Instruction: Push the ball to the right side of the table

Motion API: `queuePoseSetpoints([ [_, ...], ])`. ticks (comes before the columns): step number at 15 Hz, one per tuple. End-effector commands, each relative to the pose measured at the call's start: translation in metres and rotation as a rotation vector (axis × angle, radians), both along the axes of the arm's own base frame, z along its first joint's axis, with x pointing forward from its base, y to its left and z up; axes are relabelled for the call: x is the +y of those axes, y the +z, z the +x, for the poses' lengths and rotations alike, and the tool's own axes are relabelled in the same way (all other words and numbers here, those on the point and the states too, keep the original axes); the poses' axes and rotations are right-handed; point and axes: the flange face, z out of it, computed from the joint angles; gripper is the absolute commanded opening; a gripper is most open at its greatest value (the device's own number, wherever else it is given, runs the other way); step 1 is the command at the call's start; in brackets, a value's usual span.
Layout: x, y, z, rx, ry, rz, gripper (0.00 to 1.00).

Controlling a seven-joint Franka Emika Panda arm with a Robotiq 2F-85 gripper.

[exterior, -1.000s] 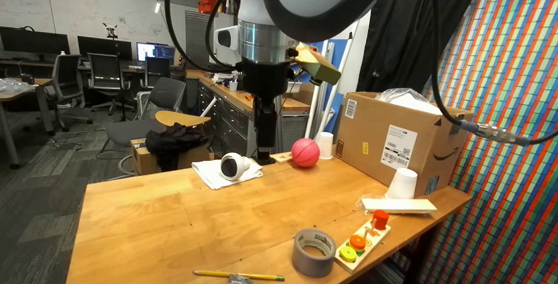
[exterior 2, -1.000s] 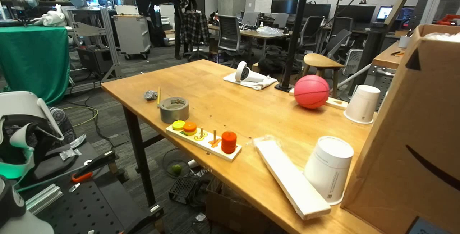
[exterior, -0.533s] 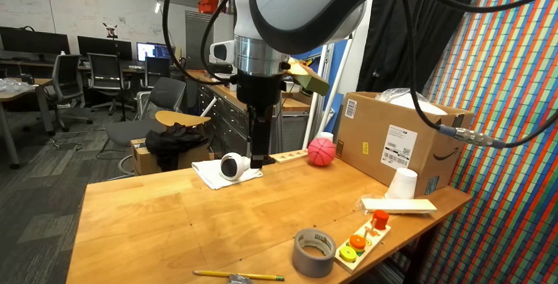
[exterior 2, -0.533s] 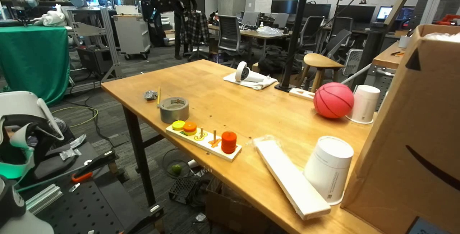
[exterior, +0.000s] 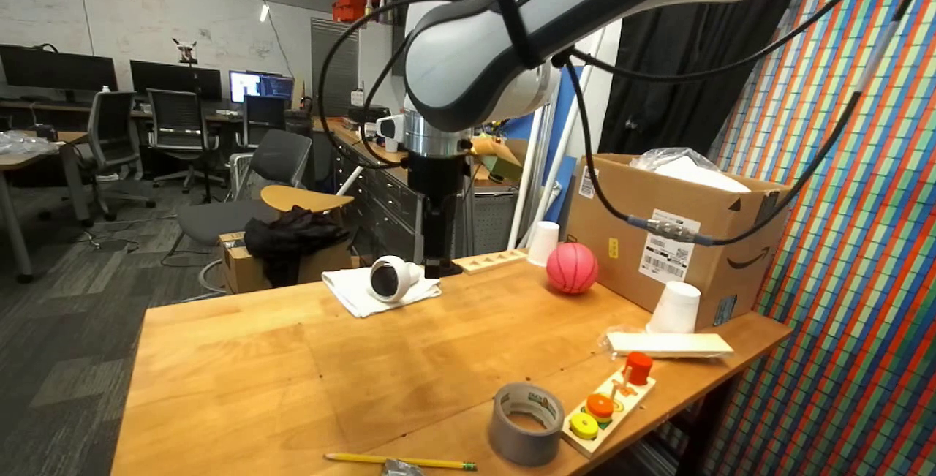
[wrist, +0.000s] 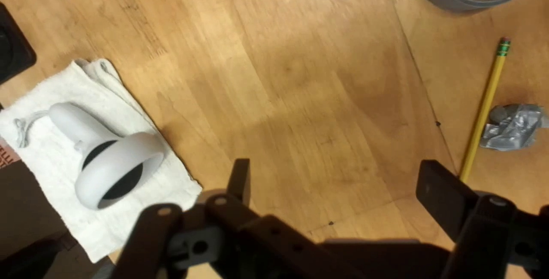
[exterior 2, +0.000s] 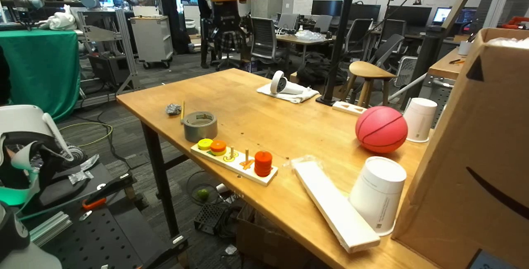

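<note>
The pink ball (exterior: 572, 268) rests on the wooden surface (exterior: 292, 359), right of centre in an exterior view, in front of an overturned white cup (exterior: 543, 242) and near a cardboard box (exterior: 629, 257). I cannot tell whether ball and cup touch. In an exterior view the ball (exterior 2: 381, 129) sits in the right part of the frame, between that cup and a nearer overturned cup (exterior 2: 378, 196), which stands beside a long white bar (exterior 2: 330, 203).

The gripper (wrist: 334, 178) points downward, left of the ball and well apart from it in both exterior views. In the wrist view its fingers (wrist: 444, 197) reach in from the lower edge, spread wide, with the surface showing between them. At the left of that view a white controller (wrist: 116, 166) lies on a white cloth (wrist: 60, 163). At the right a yellow pencil (wrist: 484, 107) lies beside a crumpled silver lump (wrist: 512, 129), and a tape roll (wrist: 454, 0) is cut off by the upper edge. In an exterior view a peg board (exterior 2: 236, 165) with coloured discs lies low, left of centre, just beside the tape roll.
</note>
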Motion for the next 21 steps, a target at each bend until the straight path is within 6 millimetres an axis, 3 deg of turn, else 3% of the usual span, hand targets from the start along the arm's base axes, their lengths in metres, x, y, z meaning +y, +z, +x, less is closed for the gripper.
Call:
queuePoseSetpoints([
  [1, -0.036, -0.019, 0.044, 0.052, -0.062, -0.027, 1.0],
  [4, -0.078, -0.039, 0.059, 0.119, -0.142, -0.072, 1.0],
  [10, -0.144, -0.062, 0.06, 0.264, -0.242, -0.15, 1.0],
  [16, -0.167, -0.042, 0.048, 0.395, -0.269, -0.141, 1.0],
  [21, -0.17, -0.024, 0.058, 0.368, -0.222, 0.005, 1.0],
])
